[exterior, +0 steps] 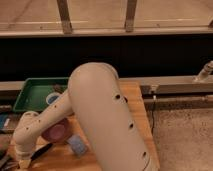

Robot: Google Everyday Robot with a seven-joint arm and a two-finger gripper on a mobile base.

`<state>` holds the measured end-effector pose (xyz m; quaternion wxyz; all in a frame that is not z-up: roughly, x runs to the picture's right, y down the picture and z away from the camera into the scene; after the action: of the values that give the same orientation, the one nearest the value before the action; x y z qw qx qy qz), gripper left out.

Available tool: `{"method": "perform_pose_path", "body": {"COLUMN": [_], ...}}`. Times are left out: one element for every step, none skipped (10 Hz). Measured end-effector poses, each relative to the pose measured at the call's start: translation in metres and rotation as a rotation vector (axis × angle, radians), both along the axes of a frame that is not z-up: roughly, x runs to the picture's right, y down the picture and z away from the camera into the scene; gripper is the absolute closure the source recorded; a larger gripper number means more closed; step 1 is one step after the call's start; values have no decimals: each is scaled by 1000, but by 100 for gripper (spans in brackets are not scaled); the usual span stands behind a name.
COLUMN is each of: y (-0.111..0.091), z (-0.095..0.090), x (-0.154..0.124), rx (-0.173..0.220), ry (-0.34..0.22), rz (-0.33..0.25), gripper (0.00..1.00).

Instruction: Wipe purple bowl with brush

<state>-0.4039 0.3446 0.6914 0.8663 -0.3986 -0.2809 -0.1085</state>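
Note:
The purple bowl (55, 133) sits on the wooden table at the lower left, with its left and top parts hidden behind my cream arm. The brush (43, 151) shows as a slim black stick lying just below the bowl, beside my wrist. My gripper (7, 162) is at the bottom left corner, left of the brush and below the bowl, mostly cut off by the picture's edge and hidden by the wrist.
A green tray (30, 95) stands at the back left with a blue-and-white cup (51, 98) at its right end. A blue sponge (77, 145) lies right of the bowl. My bulky arm (100, 115) covers the table's (135, 100) middle. The table's right edge is near a gravel floor.

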Motion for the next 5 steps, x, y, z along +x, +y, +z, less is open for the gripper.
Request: {"method": "perform_pose_path", "body": {"y": [-6,-15,-23,-31,-45], "z": [-4,-10,-18,-30,-47], "x": [-2,-4,-6,-9,-13], "rx": [7,7,8,14,31], "ry": [-10,-14,-16,-18,-22], "rz": [8,16,18,17,13], "gripper": [100,100,100,100,100]}}
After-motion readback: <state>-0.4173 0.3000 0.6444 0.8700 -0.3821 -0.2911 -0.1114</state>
